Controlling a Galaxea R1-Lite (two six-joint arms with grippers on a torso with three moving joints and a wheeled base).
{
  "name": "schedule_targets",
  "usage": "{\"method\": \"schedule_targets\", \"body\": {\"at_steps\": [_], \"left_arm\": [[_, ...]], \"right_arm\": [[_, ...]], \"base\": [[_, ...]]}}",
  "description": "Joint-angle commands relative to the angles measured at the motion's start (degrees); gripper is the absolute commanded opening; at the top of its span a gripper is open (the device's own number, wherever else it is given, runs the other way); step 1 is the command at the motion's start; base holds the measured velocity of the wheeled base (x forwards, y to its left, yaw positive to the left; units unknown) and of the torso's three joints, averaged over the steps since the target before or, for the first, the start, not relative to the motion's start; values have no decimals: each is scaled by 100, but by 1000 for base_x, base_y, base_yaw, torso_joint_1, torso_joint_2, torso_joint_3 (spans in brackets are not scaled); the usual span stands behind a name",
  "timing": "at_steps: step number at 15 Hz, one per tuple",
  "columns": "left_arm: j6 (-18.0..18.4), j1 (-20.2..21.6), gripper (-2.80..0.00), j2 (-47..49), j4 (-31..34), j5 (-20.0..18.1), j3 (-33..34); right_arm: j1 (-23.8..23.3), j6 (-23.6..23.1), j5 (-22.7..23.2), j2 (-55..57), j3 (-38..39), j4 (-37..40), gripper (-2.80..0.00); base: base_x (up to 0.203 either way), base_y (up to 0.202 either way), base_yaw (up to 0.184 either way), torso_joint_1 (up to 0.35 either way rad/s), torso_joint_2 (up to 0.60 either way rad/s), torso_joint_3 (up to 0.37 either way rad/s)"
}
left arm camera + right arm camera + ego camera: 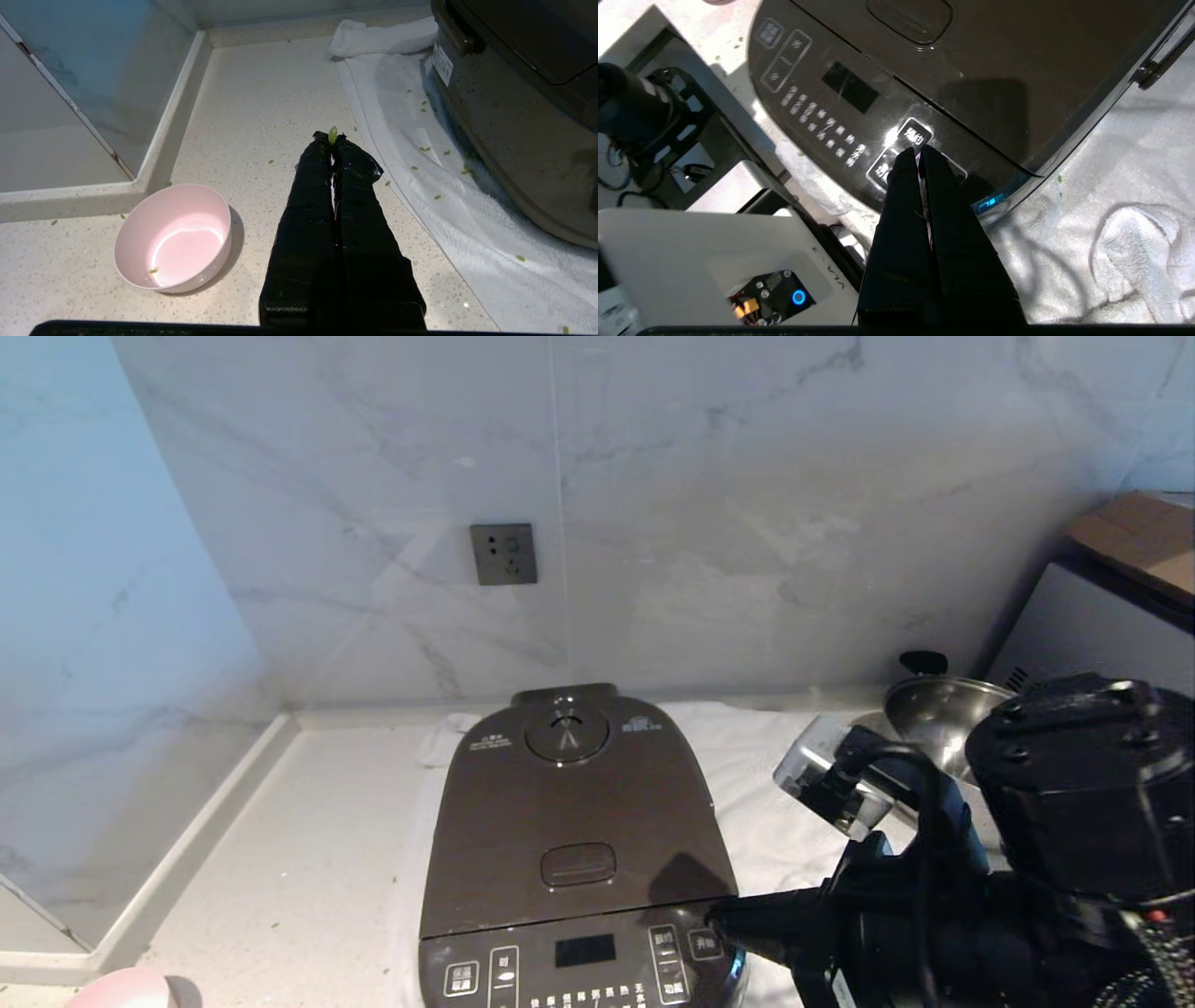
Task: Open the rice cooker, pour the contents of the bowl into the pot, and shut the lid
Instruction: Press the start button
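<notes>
Rice cooker (574, 859): on white towel (775, 784), lid (569, 812) down. My right gripper (920, 150): jaws pressed together, tips over front button panel (840, 112). My left gripper (332, 136): jaws pinching one green bit (332, 134). Pink bowl (175, 238): on counter (261, 107), beside it.

Right end effector (714, 922) reaching in low, fingers pressed together; left end effector (332, 138) likewise closed.
</notes>
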Motion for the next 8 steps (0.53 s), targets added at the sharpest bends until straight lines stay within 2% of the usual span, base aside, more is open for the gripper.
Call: {"method": "schedule_targets", "body": {"at_steps": [1,8], "left_arm": [[3,-1,-280,-81,5,-9,1],[3,16,-280,-132,-4,-1,-7]], "right_arm": [[-58,44,-32,310,87,-131,-280],[-7,145,-169,641,150,-170,-280]], "base": [[0,0,0,0,0,0],[0,0,0,0,0,0]]}}
